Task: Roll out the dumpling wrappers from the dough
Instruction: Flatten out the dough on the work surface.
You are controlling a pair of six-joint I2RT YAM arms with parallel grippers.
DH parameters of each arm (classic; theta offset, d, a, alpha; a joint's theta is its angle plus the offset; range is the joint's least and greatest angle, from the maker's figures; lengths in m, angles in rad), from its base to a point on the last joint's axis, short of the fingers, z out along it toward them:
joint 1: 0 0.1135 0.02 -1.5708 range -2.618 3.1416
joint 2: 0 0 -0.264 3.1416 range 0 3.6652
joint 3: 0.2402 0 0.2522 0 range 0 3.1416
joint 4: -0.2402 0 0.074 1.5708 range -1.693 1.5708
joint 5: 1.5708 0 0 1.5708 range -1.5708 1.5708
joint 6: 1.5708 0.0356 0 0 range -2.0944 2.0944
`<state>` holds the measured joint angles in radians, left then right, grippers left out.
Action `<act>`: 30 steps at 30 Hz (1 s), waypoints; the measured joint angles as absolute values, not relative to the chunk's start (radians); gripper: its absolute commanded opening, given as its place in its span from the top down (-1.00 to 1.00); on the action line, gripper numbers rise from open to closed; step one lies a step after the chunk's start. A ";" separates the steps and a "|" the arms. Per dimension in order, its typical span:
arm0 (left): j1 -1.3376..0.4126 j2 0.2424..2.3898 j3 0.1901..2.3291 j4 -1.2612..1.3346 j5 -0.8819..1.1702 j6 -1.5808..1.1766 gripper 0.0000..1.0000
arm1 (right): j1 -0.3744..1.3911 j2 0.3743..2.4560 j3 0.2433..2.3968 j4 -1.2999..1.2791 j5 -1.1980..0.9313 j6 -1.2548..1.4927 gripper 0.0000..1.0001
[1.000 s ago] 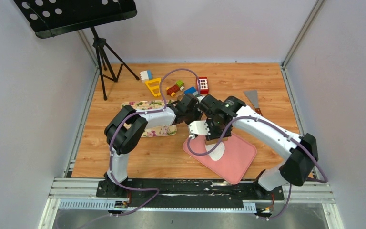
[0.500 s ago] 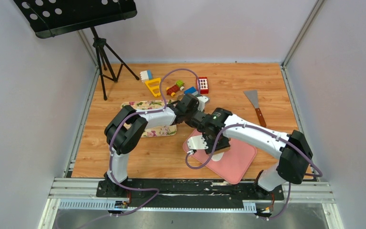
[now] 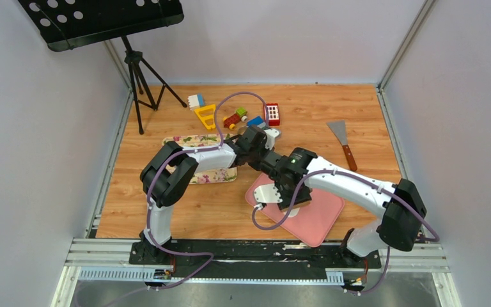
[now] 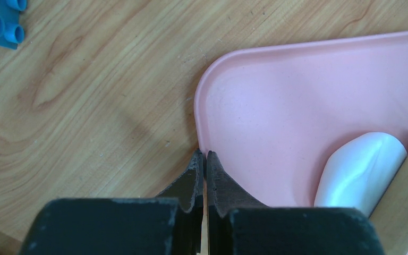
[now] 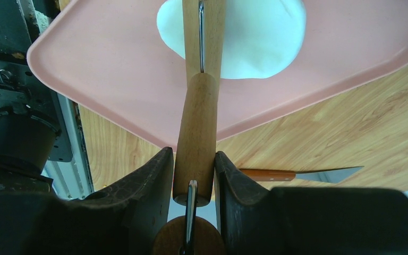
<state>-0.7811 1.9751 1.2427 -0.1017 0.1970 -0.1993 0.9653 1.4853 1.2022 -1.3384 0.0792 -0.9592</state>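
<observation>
The dough (image 5: pixel 244 37) is a flattened white sheet on the pink tray (image 3: pixel 323 214), and it also shows in the left wrist view (image 4: pixel 364 170). My right gripper (image 5: pixel 194 175) is shut on the wooden handle of a small rolling pin (image 5: pixel 197 127), whose roller (image 4: pixel 404 199) lies on the dough. From above, the right gripper (image 3: pixel 286 197) covers most of the dough. My left gripper (image 4: pixel 203 155) is shut on the tray's rim (image 4: pixel 197 106). From above, the left gripper (image 3: pixel 263 160) is partly behind the right arm. No dumpling wrappers are in view.
A spatula (image 3: pixel 342 137) lies on the wooden table at the back right. Toy blocks (image 3: pixel 236 117) sit at the back centre, one of them blue (image 4: pixel 0 24). Floral cloths (image 3: pixel 206 174) lie under the left arm. A music stand's tripod (image 3: pixel 137 77) stands back left.
The right arm has drawn the rolling pin toward the near side across the dough. The left gripper has stayed at the tray's rim.
</observation>
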 measured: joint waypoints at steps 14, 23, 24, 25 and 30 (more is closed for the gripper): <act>-0.781 1.975 1.243 -0.102 0.196 -0.200 1.00 | 0.965 1.446 1.177 -1.351 0.042 -0.928 1.00; -0.781 1.975 1.243 -0.102 0.196 -0.200 1.00 | 0.966 1.418 1.143 -1.381 -0.022 -0.914 1.00; -0.781 1.975 1.243 -0.102 0.196 -0.200 1.00 | 0.966 1.416 1.139 -1.385 -0.031 -0.913 1.00; -0.781 1.975 1.243 -0.102 0.196 -0.200 1.00 | 0.966 1.416 1.135 -1.397 -0.036 -0.910 1.00; -0.781 1.975 1.243 -0.102 0.196 -0.200 1.00 | 0.966 1.407 1.134 -1.406 -0.050 -0.910 1.00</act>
